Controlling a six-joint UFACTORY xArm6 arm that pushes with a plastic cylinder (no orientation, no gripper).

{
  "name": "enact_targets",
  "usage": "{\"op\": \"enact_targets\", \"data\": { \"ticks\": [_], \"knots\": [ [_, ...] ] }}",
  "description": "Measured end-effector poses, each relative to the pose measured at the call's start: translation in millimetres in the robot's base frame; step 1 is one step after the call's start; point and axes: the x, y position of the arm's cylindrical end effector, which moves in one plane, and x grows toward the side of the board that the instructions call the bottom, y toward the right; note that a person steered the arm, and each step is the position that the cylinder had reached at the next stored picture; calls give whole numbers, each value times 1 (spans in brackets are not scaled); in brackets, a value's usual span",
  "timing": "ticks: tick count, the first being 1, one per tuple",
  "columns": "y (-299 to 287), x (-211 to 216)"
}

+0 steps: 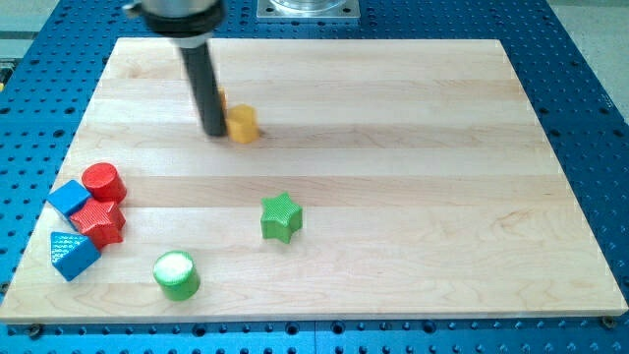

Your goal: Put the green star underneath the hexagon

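The green star (281,216) lies on the wooden board (413,167), a little below its middle. The yellow hexagon (243,124) sits in the upper left part of the board, above and a little left of the star. My tip (214,132) is down on the board just left of the hexagon, close to it or touching it. A sliver of an orange-yellow block (222,99) shows behind the rod, its shape hidden. The star is far below my tip.
A red cylinder (102,182), a blue cube (69,199), a red star (99,221) and a blue block (73,254) cluster at the left edge. A green cylinder (177,274) stands near the bottom edge.
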Motion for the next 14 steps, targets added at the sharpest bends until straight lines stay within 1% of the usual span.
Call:
{"op": "enact_targets", "data": {
  "ticks": [1,2,3,4,5,6,7,8,9,10,11,12,13,14],
  "knots": [
    [24,9],
    [28,12],
    [25,74],
    [22,114],
    [71,182],
    [121,196],
    [151,186],
    [123,137],
    [52,104],
    [83,136],
    [143,144],
    [109,103],
    [47,95],
    [55,96]
  ]
}}
